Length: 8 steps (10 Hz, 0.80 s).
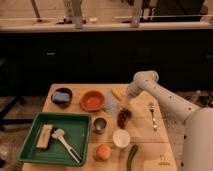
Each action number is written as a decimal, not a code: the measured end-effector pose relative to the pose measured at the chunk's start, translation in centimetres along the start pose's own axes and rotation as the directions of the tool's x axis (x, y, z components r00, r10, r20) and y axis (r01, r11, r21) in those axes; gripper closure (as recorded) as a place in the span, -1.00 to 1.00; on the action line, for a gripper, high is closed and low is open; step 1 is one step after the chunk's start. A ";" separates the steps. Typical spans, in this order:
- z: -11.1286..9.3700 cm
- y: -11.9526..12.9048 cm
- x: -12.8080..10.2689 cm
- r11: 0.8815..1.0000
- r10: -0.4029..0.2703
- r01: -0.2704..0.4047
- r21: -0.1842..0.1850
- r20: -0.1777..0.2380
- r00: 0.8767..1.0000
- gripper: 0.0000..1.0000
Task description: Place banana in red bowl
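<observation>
Banana (117, 94): small, pale yellow, lying flat on the wooden table (140, 131) toward its far edge, just right of the red bowl (92, 100) and outside it. Red bowl: round, shallow, upright, nothing visible inside; it stands left of the banana and right of a dark bowl (62, 96) with blue contents. Gripper (125, 103): at the end of the white arm (165, 97), which comes in from the right and bends down over the table; it hangs close above the surface just right of and nearer than the banana. Its fingers stand apart, wide but not fully open, and grasp nothing; whether a finger touches the banana cannot be told. Pale blue-white item (110, 104): between red bowl and gripper, kind unclear. Dark red-brown item (124, 118): below the gripper, kind unclear. Fork (152, 115): on the right part of the table, lying lengthwise, apart from the rest. Metal cup (100, 124): upright, near the table's middle. White cup (121, 138): upright, right of and nearer than the metal cup. Orange fruit (103, 151): at the near edge. Green cucumber (132, 156): right of the orange fruit, at the near edge. Green tray (31, 131): near-left corner, holding a tan block (44, 136) and a white-handled utensil (66, 143) laid side by side.
</observation>
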<state>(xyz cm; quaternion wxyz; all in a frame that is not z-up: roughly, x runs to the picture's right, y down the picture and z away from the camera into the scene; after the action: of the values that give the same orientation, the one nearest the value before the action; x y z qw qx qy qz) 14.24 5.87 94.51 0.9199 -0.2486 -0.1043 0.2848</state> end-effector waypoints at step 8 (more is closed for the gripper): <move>2.4 -0.3 1.3 0.997 0.057 -0.055 -0.053 0.032 0.998 -0.60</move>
<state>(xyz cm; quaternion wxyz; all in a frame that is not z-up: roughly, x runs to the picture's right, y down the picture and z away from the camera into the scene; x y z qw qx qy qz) 14.66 7.35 96.74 0.9029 -0.2703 -0.1201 0.3119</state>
